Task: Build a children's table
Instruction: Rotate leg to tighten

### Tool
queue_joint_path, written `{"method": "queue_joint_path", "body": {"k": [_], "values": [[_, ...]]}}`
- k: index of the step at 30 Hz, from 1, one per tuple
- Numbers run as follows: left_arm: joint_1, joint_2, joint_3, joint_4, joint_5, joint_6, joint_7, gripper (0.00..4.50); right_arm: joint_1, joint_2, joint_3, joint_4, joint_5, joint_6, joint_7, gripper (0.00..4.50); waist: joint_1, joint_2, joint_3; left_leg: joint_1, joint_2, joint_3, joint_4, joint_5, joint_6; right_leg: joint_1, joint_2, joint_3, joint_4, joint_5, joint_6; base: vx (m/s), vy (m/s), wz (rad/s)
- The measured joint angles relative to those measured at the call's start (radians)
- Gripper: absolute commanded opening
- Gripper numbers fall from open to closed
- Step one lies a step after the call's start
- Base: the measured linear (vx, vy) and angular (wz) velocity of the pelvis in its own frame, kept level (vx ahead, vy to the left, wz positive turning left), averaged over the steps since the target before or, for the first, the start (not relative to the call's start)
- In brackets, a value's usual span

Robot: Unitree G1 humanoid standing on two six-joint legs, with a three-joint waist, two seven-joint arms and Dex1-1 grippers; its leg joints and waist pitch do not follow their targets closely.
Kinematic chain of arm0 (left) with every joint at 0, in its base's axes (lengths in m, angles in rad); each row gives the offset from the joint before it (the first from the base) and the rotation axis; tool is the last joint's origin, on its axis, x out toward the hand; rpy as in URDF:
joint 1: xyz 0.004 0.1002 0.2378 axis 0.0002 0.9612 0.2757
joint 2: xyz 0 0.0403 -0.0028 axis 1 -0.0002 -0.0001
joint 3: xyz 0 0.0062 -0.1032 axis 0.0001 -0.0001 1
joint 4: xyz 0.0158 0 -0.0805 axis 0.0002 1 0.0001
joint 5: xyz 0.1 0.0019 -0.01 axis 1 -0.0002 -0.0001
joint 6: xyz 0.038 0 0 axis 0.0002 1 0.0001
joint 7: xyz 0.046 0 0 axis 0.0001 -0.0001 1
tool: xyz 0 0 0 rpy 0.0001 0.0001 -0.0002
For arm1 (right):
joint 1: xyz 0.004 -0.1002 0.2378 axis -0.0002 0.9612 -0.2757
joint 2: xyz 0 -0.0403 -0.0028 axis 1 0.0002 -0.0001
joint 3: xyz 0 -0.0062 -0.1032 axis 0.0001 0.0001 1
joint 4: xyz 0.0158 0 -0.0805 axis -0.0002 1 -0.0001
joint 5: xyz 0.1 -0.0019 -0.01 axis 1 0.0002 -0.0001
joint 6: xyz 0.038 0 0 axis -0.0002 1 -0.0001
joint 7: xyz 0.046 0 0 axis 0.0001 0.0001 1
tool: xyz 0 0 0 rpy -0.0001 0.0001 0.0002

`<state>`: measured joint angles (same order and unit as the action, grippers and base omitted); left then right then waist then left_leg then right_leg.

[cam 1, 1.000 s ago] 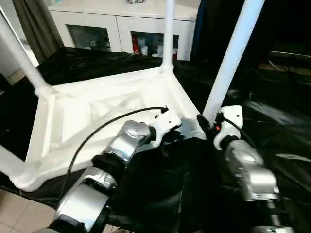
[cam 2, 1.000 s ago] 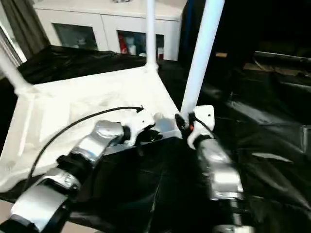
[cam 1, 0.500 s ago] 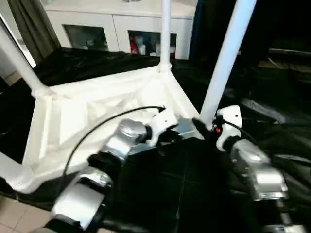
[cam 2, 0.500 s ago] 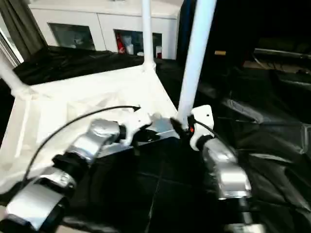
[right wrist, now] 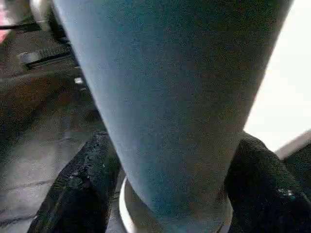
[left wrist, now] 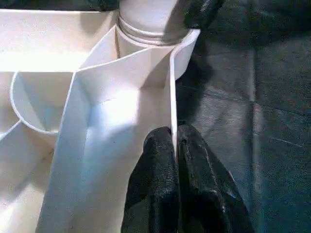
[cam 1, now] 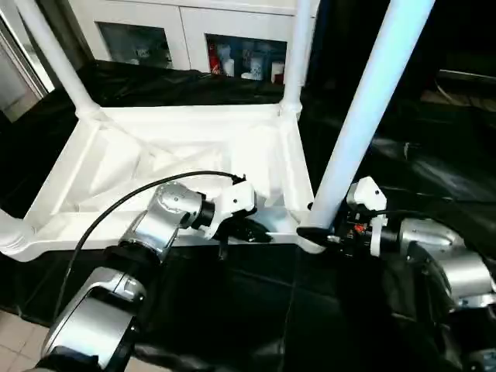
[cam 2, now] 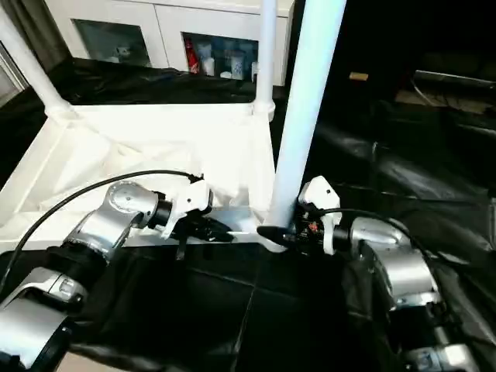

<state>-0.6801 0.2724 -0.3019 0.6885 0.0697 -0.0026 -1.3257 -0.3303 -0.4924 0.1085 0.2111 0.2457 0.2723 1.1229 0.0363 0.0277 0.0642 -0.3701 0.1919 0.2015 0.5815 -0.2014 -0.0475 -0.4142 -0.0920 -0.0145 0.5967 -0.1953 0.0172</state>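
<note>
Here, white plastic rectangular tabletop lay upside down on black-draped work table, white tube legs pointing up. Left gripper pinched shut on thin raised rim. Right gripper straddled smooth near-corner tube leg at socket, fingers apart around it. Risk: leg tilting or half-seated in socket; glossy plastic slipping, rim flexing.

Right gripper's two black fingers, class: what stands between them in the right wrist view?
The near white tube leg stands between the right gripper's fingers, just above the collar where it enters the tabletop's corner socket.
</note>
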Motion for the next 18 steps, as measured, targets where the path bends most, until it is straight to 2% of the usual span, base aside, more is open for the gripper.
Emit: {"method": "queue_joint_path", "body": {"k": [7, 15, 18], "values": [[0.007, 0.008, -0.002, -0.019, 0.002, 0.006, -0.005, 0.00, -0.031, -0.024, 0.017, 0.032, 0.001, -0.010, 0.069, 3.06, -0.002, -0.009, 0.002, 0.001, 0.000, 0.001, 0.003, 0.000, 0.000, 0.001, -0.001, 0.001, 0.001, 0.001, -0.001, 0.000, 0.000, 0.00], [0.015, 0.017, -0.002, -0.039, 0.002, 0.019, -0.001, 0.00, -0.055, -0.023, 0.018, 0.069, 0.000, -0.017, 0.085, 2.29, -0.003, -0.017, 0.004, 0.001, 0.001, 0.001, 0.006, 0.000, 0.000, 0.000, -0.001, 0.001, 0.007, 0.001, 0.000, 0.000, 0.000, 0.00], [0.019, 0.019, -0.002, -0.047, 0.002, 0.023, 0.000, 0.00, -0.055, -0.020, 0.019, 0.069, -0.004, -0.027, 0.082, 2.20, -0.003, -0.019, 0.004, 0.001, 0.001, 0.001, 0.007, 0.000, 0.000, 0.000, -0.001, 0.001, 0.007, 0.001, 0.000, 0.000, 0.000, 0.00]]}}
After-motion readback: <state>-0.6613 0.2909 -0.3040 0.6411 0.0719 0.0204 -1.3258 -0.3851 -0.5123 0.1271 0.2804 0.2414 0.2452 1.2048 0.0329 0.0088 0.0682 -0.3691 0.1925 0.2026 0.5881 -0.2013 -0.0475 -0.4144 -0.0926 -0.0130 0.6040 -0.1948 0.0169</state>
